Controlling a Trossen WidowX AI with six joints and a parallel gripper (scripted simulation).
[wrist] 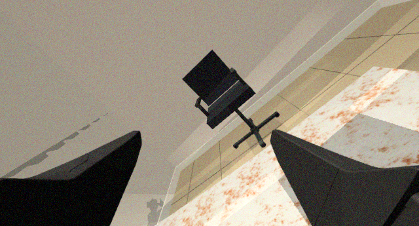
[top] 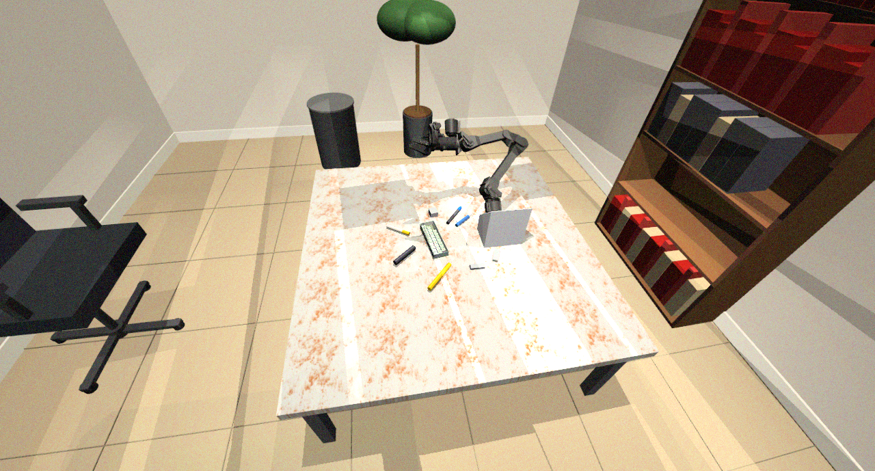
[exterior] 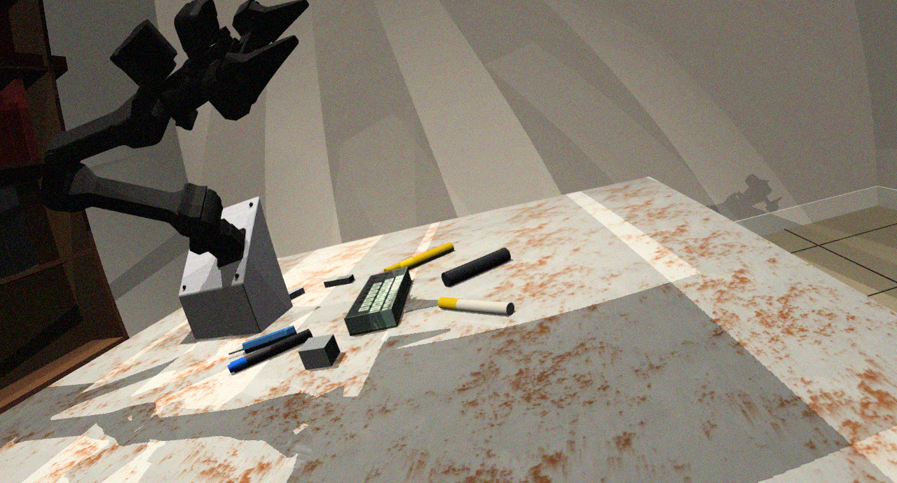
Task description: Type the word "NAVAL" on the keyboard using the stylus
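Observation:
The keyboard (top: 434, 240) (exterior: 378, 298), dark green with pale keys, lies on the table. Several pen-like things lie around it, and I cannot tell for sure which is the stylus: a blue one with a thin tip (top: 462, 221) (exterior: 269, 338), a black one with a blue end (top: 453, 215) (exterior: 275, 350), a white one with a yellow end (top: 398, 230) (exterior: 483, 305), a thick black one (top: 404, 255) (exterior: 476, 266) and a yellow one (top: 439, 277) (exterior: 426, 254). My gripper (top: 418, 145) (exterior: 302, 20) (wrist: 207, 136) is open and empty, high above the table.
A grey block (top: 433, 212) (exterior: 319, 352) lies near the keyboard's end. A big grey box (top: 508, 227) (exterior: 273, 291) stands at the arm's base. A small flat dark piece (top: 477, 266) (exterior: 339, 281) lies between the box and the yellow pen. A chair (wrist: 213, 78) stands beyond the table.

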